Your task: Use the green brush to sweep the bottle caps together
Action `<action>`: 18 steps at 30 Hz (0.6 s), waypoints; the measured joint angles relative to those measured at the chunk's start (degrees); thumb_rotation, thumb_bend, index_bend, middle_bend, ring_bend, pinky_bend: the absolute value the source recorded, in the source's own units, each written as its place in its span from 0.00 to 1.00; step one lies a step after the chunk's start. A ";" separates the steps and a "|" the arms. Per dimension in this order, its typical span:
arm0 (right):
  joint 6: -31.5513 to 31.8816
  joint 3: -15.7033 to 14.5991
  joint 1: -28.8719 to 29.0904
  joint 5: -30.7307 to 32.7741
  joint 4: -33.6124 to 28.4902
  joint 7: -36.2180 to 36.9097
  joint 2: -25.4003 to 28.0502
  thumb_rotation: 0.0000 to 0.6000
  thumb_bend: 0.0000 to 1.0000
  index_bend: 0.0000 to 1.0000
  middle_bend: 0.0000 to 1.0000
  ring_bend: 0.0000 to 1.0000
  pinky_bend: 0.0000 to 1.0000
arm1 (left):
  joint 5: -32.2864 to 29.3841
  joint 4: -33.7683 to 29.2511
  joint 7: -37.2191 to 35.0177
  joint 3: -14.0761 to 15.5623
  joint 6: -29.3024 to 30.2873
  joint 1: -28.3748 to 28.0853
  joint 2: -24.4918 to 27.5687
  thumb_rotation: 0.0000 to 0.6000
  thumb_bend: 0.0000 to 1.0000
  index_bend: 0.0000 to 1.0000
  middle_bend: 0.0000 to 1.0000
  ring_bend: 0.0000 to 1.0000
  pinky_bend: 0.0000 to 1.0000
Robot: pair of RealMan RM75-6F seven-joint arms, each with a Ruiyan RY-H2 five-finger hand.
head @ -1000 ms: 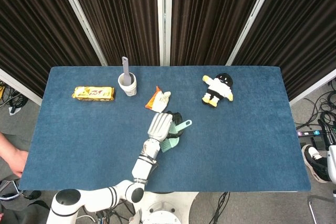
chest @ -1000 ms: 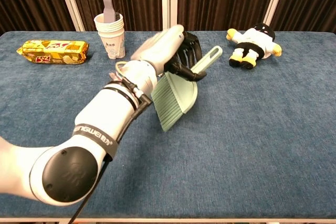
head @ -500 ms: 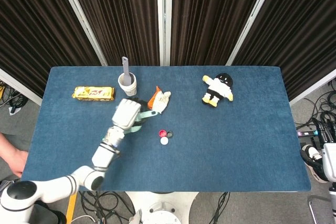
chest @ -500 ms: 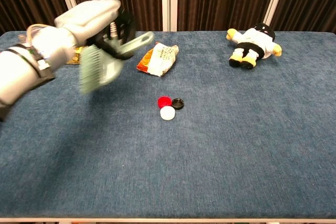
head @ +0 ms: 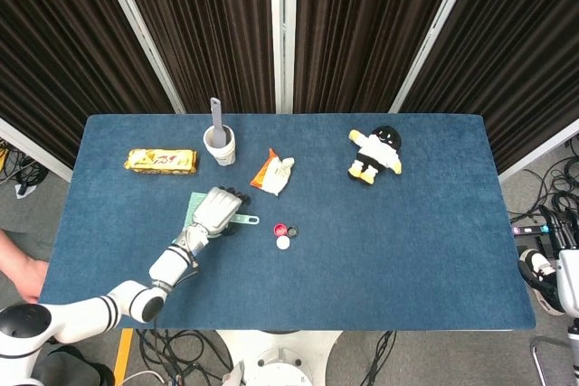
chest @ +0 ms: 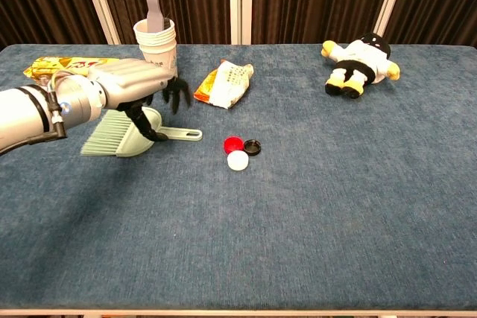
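The green brush [chest: 127, 138] lies flat on the blue table [chest: 335, 206], bristles to the left and handle [chest: 184, 134] pointing right towards the caps. My left hand [chest: 138, 87] hovers over its head with fingers spread; the thumb reaches down onto the brush. From the head view, the left hand [head: 217, 209] covers most of the brush [head: 194, 205]. A red cap [chest: 233, 144], a black cap [chest: 252, 147] and a white cap [chest: 238, 160] sit bunched together right of the handle tip; the three caps [head: 284, 234] also show in the head view. The right hand is at the right edge of the head view.
A stack of paper cups [chest: 156, 51] with a grey tool in it stands behind my left hand. A yellow snack pack [head: 161, 161] lies at the far left, an orange-white bag [chest: 223, 83] behind the caps, and a plush doll [chest: 359, 59] at the back right.
My left hand swung the brush from above the caps out to the left, then lowered it flat onto the table. The fingers have opened off the handle. The caps now show bunched.
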 measured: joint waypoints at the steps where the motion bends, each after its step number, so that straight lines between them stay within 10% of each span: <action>1: -0.17 -0.01 0.08 -0.01 -0.01 0.01 0.01 1.00 0.16 0.01 0.14 0.00 0.02 | 0.04 -1.12 -1.29 -0.20 0.42 0.26 0.61 1.00 0.10 0.14 0.20 0.18 0.31; 18: -6.09 -1.43 3.83 -3.15 2.62 4.82 -0.58 1.00 0.17 0.01 0.13 0.00 0.02 | 1.97 -12.10 -10.79 2.43 29.00 22.93 20.91 1.00 0.09 0.17 0.21 0.18 0.22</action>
